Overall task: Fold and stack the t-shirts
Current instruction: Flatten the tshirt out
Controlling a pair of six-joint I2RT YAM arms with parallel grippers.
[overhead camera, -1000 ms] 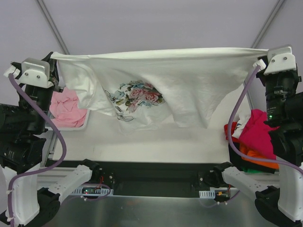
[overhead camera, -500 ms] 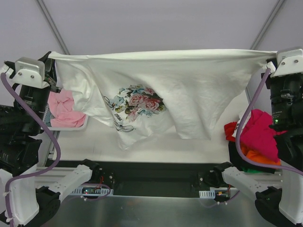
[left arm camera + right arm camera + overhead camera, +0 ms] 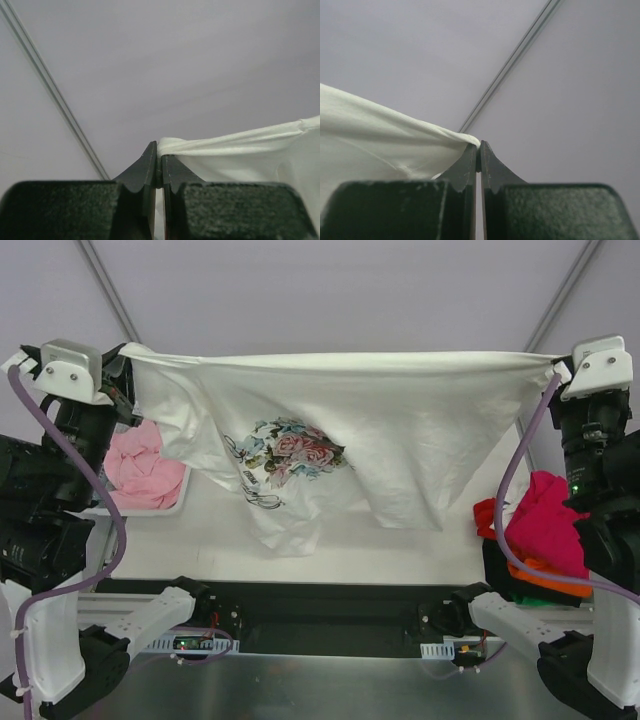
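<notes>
Cloth takes up about a third of the top view. The white t-shirt (image 3: pixel 400 430), with its flower print facing the camera, is stretched taut along its upper edge and hangs like a curtain above the surface (image 3: pixel 420 545). Its long axis runs left to right, from one arm to the other. The lowest fold droops left of centre, and I cannot tell whether it touches the surface.

At the right edge sits a heap: a magenta t-shirt (image 3: pixel 545 520) lies on an orange t-shirt (image 3: pixel 535 578), and a dark t-shirt (image 3: pixel 498 575) is beside them. Whether a bin holds the heap is hidden.

At the left edge, the white basket (image 3: pixel 172 507) holds a crumpled pale pink t-shirt (image 3: pixel 140 468).

The left claw (image 3: pixel 122 362) is pinched tight on one top corner of the white t-shirt, and the right claw (image 3: pixel 553 370) on the other. Each wrist view shows fingers pressed together with only bunched cloth between them.

The shirt lies straight between the claws, so neither arm is nearer. Laying it flat likely calls for both to descend together, keeping the edge tight.
</notes>
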